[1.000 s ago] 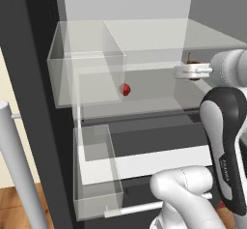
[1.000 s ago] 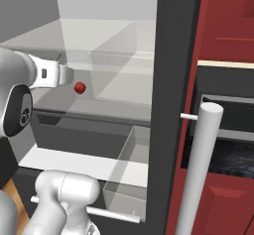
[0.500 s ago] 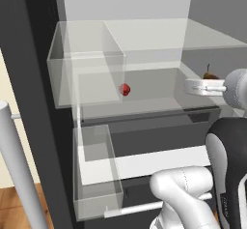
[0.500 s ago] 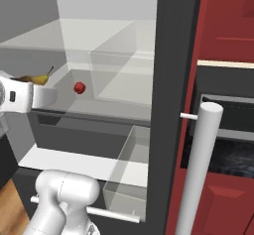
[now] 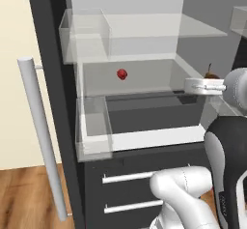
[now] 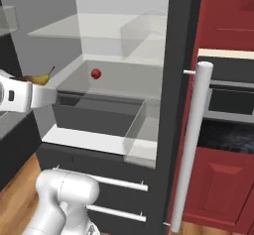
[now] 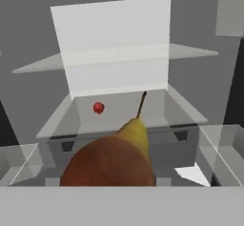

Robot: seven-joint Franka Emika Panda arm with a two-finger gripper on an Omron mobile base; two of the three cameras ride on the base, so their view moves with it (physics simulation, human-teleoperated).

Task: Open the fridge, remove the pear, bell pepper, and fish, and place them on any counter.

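The pear (image 7: 114,160) is grasped in the pincer (image 5: 205,85) and has been drawn clear of the fridge (image 5: 53,78); the pepper (image 5: 122,74) remains on its shelf.

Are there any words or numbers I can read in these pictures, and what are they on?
No readable words or numbers.
A small dark marking on the robot's arm in the left base view: too small and blurred to read.
A dark patch on the gripper in the right base view: no letters can be made out.
The fridge, pear and bell pepper carry no writing.
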